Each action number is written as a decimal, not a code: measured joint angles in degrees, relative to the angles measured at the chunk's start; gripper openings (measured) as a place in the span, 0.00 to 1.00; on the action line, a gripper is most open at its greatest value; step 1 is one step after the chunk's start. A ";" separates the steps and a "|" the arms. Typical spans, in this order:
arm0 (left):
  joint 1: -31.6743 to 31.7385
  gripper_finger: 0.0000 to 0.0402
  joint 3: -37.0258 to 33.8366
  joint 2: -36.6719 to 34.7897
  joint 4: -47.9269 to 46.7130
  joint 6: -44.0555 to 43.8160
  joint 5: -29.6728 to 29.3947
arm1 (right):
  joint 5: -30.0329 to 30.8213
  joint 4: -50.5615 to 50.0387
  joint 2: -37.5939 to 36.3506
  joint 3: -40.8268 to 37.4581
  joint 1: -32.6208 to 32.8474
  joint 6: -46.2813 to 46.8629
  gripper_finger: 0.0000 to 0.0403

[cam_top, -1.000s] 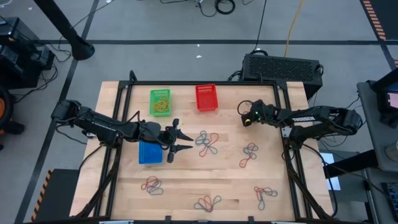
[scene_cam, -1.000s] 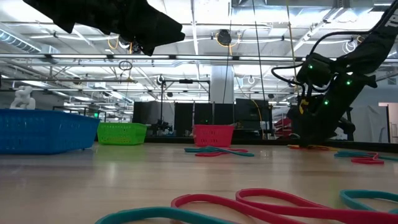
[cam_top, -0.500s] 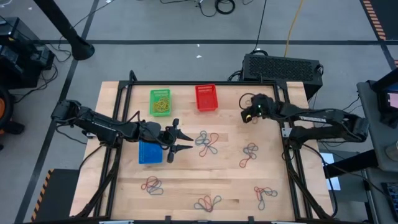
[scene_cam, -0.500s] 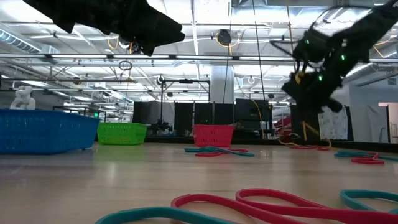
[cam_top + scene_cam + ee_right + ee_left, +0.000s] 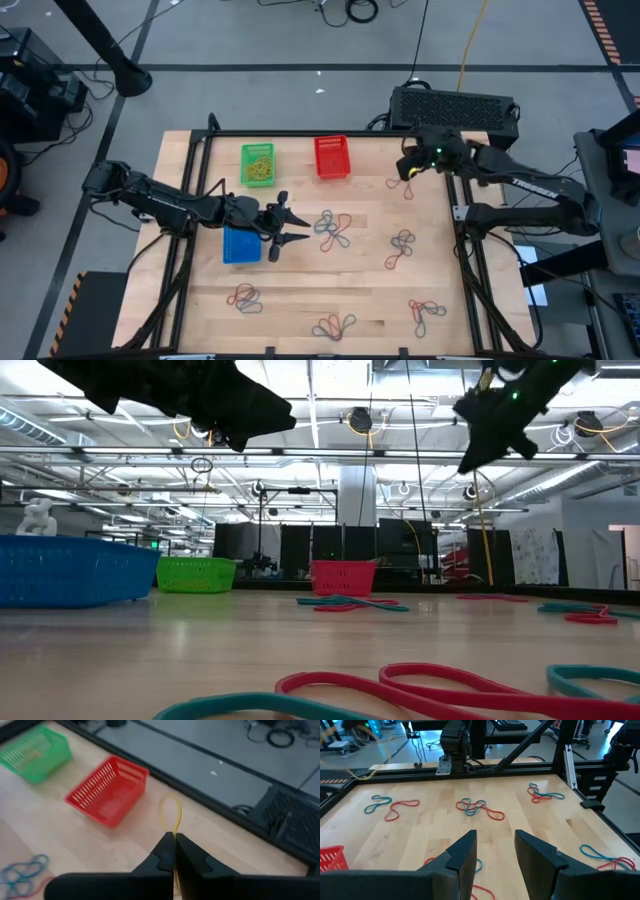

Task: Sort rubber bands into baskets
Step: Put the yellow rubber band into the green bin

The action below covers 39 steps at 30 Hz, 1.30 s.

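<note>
My right gripper (image 5: 174, 838) is shut on a yellow rubber band (image 5: 171, 814), whose loop sticks out past the fingertips. In the high view the right gripper (image 5: 407, 171) is over the table's back right, to the right of the red basket (image 5: 332, 158). The low view shows it lifted high, the yellow rubber band (image 5: 481, 510) dangling below. The green basket (image 5: 258, 165) holds yellow bands. My left gripper (image 5: 290, 229) hovers open beside the blue basket (image 5: 241, 245). Tangles of red and blue rubber bands (image 5: 335, 229) lie across the table.
More band clusters lie mid-right (image 5: 402, 248), front left (image 5: 243, 297), front middle (image 5: 335, 325) and front right (image 5: 428, 312). A red band (image 5: 398, 185) lies under the right gripper. A black frame rail (image 5: 320, 133) borders the table, and a black box (image 5: 455, 105) sits behind it.
The right gripper shut on the yellow band, then rose from the table and moved back and right with it. The left arm has not moved.
</note>
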 joint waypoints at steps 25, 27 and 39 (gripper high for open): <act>2.72 0.35 9.51 30.35 37.12 1.44 9.40 | -9.60 11.47 15.01 1.30 34.96 9.04 0.00; 2.86 0.35 11.73 31.54 37.03 1.46 9.44 | -9.60 14.25 16.39 1.30 36.44 9.03 0.00; 3.95 0.35 18.56 32.77 27.32 1.95 10.99 | -9.53 18.16 18.83 1.30 41.04 7.76 0.00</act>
